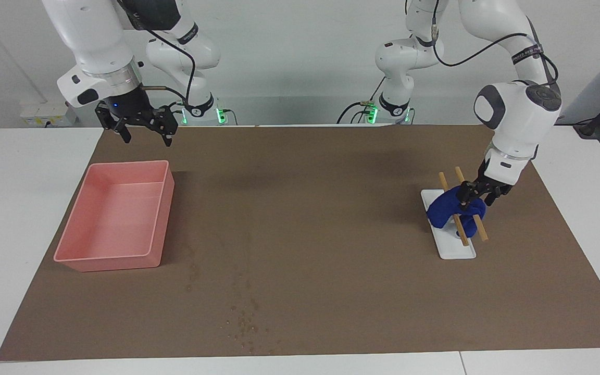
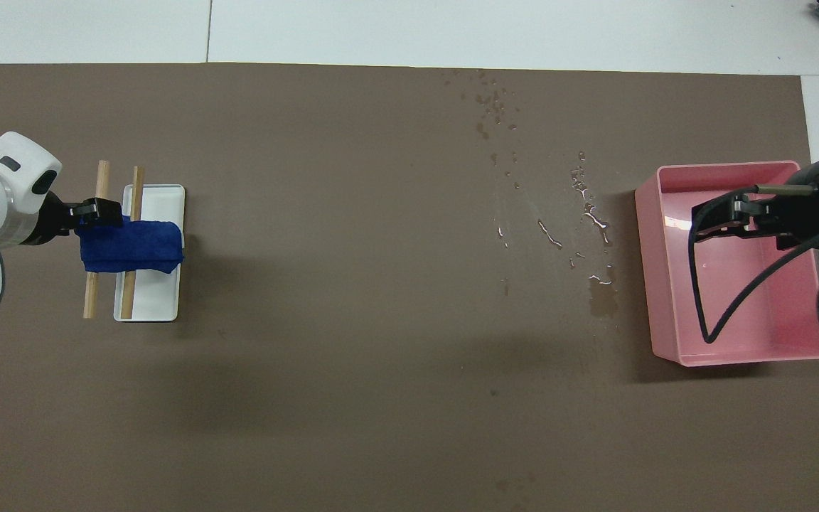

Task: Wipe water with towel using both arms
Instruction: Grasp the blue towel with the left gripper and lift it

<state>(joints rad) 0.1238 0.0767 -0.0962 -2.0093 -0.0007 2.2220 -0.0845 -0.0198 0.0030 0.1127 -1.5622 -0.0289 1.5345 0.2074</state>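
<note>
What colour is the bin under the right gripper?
Pink, plain all over. The bin shows best in the facing view; the right gripper hangs above it.

A soft deep-blue cloth towel [image 1: 453, 211] drapes 2 bare wooden sticks [image 1: 465, 213] on a smooth white plastic tray [image 1: 459, 251]; beneath it, a matt brown paper-like mat [image 1: 305, 219].

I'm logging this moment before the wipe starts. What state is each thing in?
towel: draped over two sticks, bunched, not lifted
left gripper: at the towel's end
right gripper: open, waiting above the bin's edge
bin: upright
tray: flat under the sticks
water: spilled on the mat, unwiped
</note>
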